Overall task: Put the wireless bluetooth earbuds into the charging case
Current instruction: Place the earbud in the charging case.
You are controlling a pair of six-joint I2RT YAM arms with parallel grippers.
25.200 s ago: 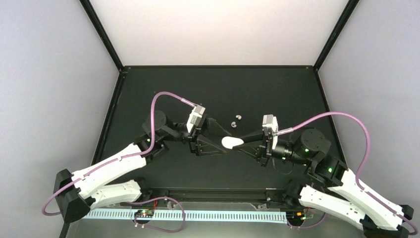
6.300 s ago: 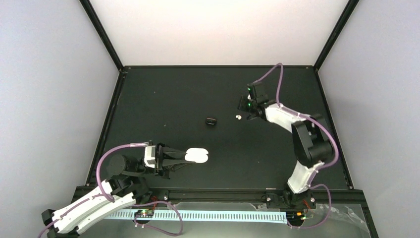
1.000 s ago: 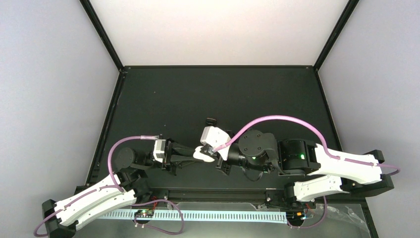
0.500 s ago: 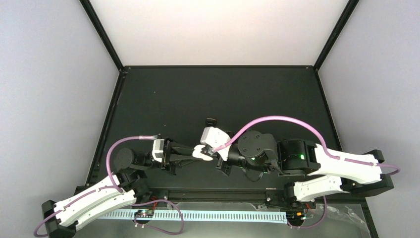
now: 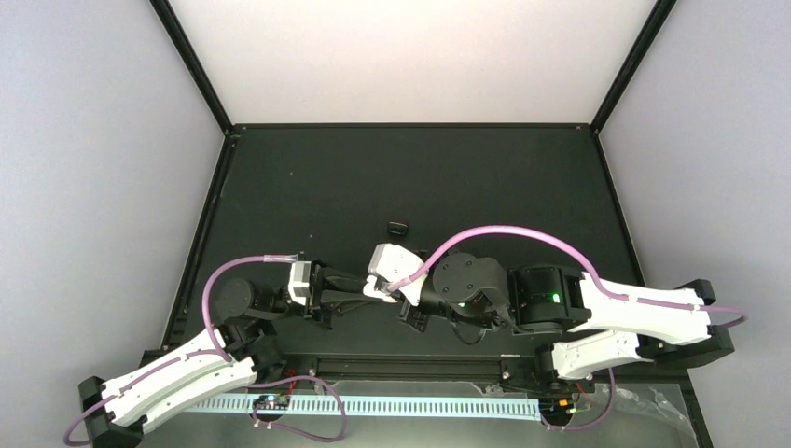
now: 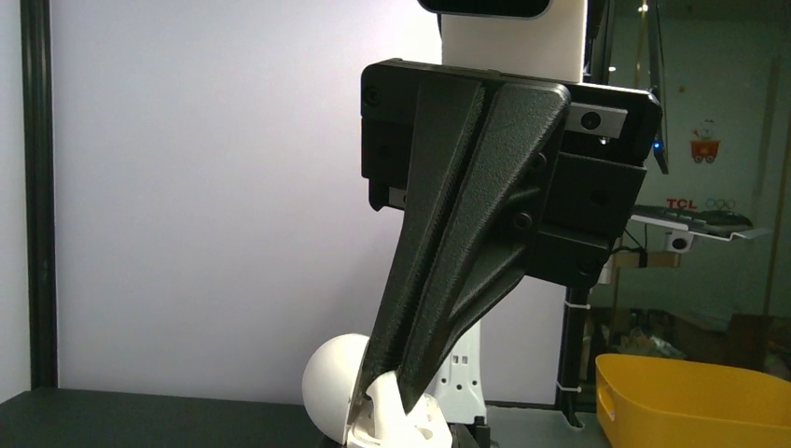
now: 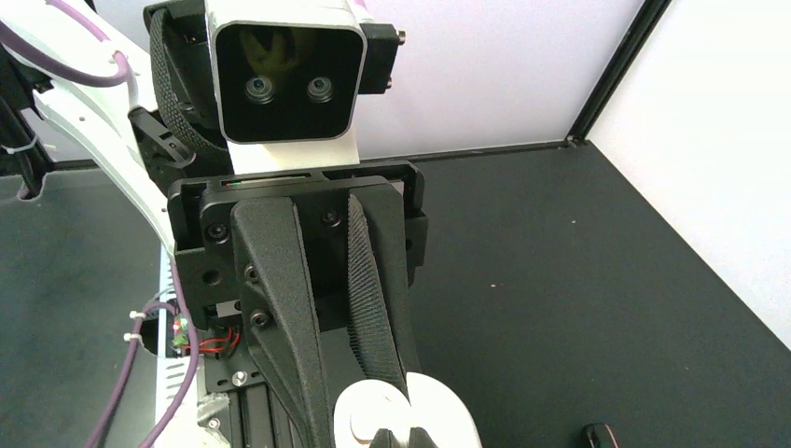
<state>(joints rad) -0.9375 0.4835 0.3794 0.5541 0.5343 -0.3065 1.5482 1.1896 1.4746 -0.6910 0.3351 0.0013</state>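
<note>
Right gripper (image 6: 396,406), jaws closed, tips down in the open charging case (image 7: 438,411), which the left gripper (image 5: 366,287) clamps near the front edge of the table (image 5: 308,177).
Step, as judged: seating an earbud; the next move calls for a gentle press, then release. Any earbud at the tips is hidden; a small black object (image 5: 398,229) beyond cannot be identified.

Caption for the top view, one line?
Left gripper holds the white case while the right gripper, shut, meets it from the right.
</note>
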